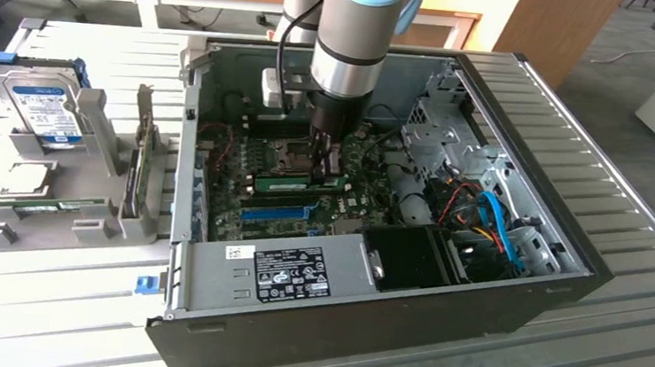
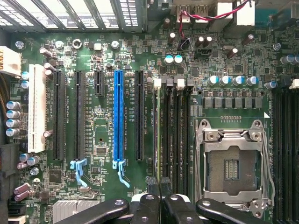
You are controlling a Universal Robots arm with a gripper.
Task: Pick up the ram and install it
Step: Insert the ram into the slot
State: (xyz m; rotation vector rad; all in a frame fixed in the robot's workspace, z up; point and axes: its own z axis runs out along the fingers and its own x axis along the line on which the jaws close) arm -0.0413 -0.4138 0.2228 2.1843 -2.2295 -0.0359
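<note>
Gripper is pinched shut on the long green circuit-board ram, which stretches from my tips toward the exterior view's left.

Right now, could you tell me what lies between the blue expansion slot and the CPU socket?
In the wrist view, between the blue expansion slot and the CPU socket lie one black expansion slot, then the black memory slots.

There is one computer case, one hard drive at its nine o'clock, one gripper, one blue slot, one white slot, one processor socket.
</note>
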